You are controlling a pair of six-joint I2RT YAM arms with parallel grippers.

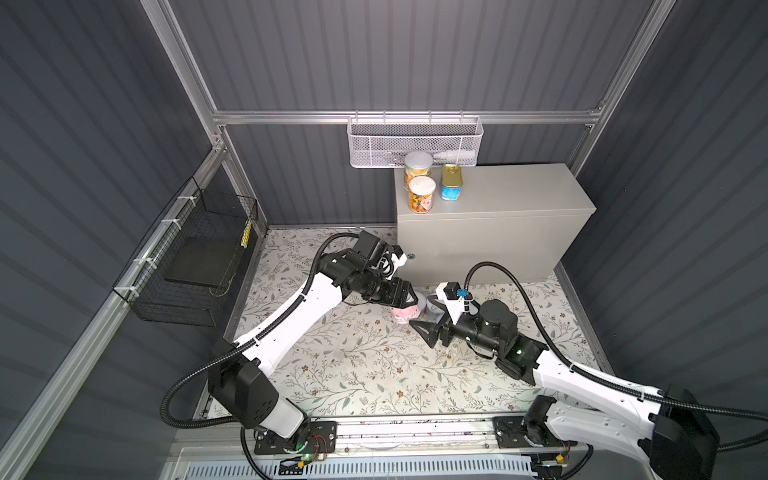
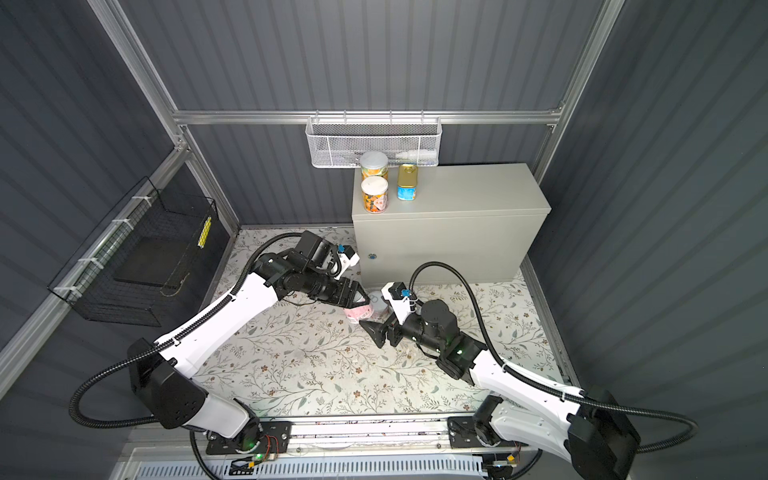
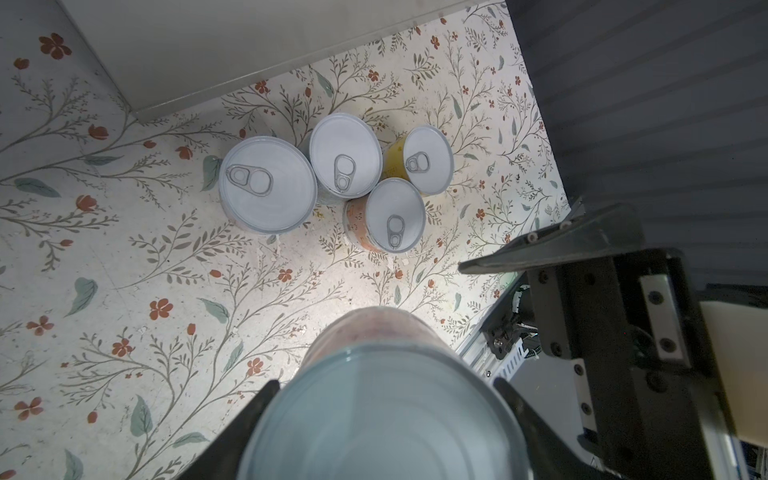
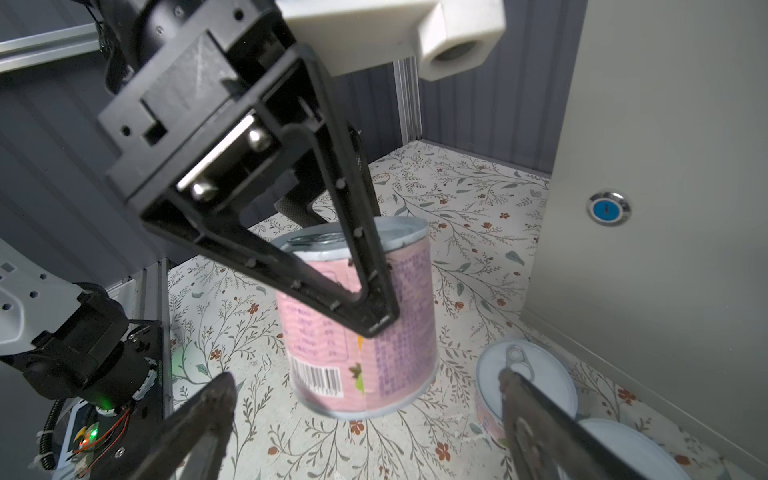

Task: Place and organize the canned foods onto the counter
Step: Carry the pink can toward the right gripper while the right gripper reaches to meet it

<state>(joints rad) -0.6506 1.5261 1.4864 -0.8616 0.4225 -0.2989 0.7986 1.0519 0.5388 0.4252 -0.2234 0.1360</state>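
Left gripper raised, clamped on pink can, right gripper spread wide beside it; only left wrist view shows all four floor cans.

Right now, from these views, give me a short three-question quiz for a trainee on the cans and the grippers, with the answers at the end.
1. True or false: the left gripper is shut on the pink-labelled can.
2. How many cans stand on the grey counter? A) two B) three C) five
3. Fill in: the right gripper is ___.
Key: 1 true. 2 B: an orange-labelled can, a second round can and a gold tin. 3 open.
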